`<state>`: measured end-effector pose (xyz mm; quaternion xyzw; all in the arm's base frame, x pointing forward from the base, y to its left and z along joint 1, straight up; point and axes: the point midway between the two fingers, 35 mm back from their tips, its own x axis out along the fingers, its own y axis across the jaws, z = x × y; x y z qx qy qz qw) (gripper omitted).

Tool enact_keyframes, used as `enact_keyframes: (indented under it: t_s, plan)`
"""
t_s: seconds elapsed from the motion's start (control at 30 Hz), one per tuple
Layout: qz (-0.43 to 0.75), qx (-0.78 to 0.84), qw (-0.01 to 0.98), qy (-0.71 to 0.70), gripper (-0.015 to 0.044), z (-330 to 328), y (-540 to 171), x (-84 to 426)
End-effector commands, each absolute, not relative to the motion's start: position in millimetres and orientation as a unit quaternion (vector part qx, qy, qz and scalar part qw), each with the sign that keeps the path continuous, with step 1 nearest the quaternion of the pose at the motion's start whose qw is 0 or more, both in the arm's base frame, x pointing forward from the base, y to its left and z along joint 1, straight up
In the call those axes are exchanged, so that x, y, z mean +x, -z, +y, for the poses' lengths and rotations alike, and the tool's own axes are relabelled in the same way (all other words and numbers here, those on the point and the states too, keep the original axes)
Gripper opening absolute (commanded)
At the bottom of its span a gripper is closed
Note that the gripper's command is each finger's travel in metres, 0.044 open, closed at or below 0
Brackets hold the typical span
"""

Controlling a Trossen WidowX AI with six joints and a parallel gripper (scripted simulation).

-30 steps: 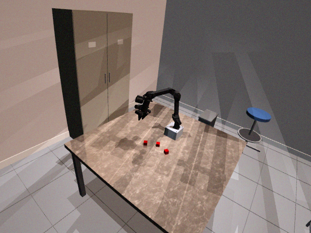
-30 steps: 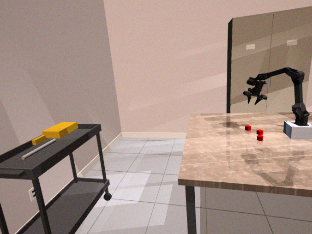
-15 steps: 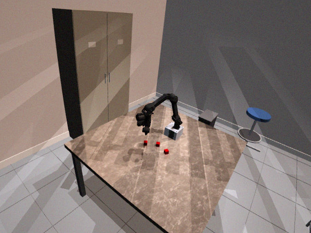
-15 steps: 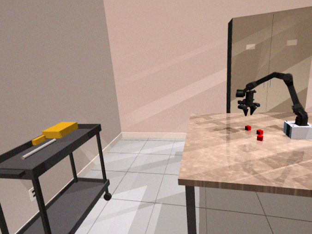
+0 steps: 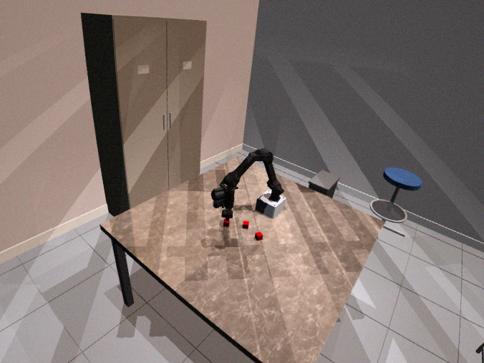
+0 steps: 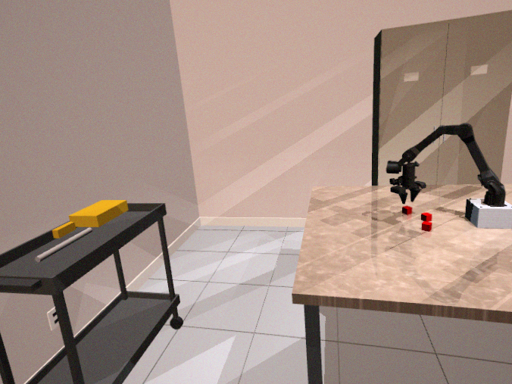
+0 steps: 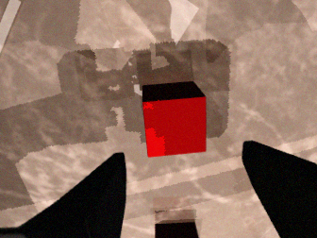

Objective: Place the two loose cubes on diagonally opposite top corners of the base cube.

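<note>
Three similar red cubes stand apart on the table. One cube [image 5: 225, 223] [image 6: 407, 210] [image 7: 175, 127] is below my gripper [image 5: 227, 218] [image 6: 409, 202] [image 7: 184, 156]. The gripper is open, points down and has nothing between its fingers. In the wrist view this cube shows ahead of the fingertips, nearly square to them. A second cube [image 5: 245, 225] [image 6: 426, 216] stands in the middle of the row. The third cube [image 5: 258, 236] [image 6: 426, 226] is farthest from the gripper. Which cube is the fixed base I cannot tell. A dark cube top [image 7: 176, 230] is cut off at the wrist view's bottom edge.
The white arm base block [image 5: 276, 210] [image 6: 493, 216] stands on the table [image 5: 282, 298] [image 6: 363, 273], behind the cubes in the top view. A dark cart [image 6: 128, 226] with yellow boxes, a tall cabinet [image 5: 141, 96] and a blue stool [image 5: 402, 177] stand away from the table.
</note>
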<state>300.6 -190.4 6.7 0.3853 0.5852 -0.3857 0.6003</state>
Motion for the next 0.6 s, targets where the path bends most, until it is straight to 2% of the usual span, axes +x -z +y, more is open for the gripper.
enact_keyframes:
  t_s: [0.0, 0.57]
  plan:
    - [0.582, 0.382, 0.605, 0.386, 0.0265, -192.1, 2.2, 301.9]
    - [0.582, 0.382, 0.605, 0.386, 0.0265, -192.8, 26.7, 302.6]
